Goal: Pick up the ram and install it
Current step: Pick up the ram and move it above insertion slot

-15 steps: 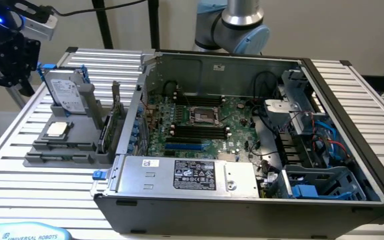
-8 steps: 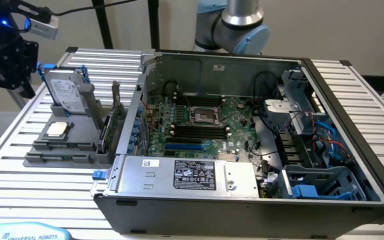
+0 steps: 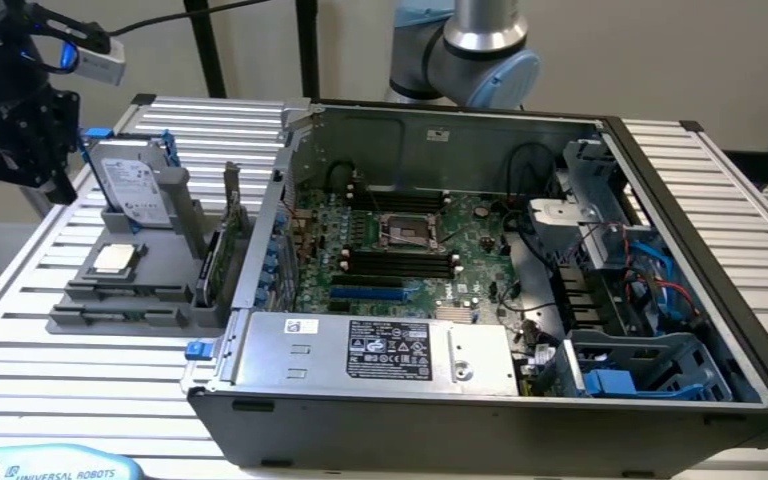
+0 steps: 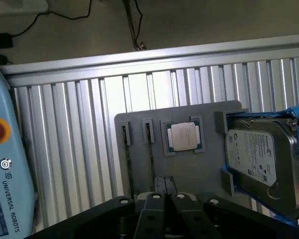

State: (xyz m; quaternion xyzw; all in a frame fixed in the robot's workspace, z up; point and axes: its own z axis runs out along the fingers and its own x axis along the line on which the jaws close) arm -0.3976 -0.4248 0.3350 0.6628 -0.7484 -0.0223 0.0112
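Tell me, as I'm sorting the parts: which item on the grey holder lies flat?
The square silver processor chip, flat in its recess. The hard drive leans propped up, and the green card stands on edge.

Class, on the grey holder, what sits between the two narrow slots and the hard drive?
A square processor chip, flat in its recess between the narrow slots and the hard drive, in the wrist view.
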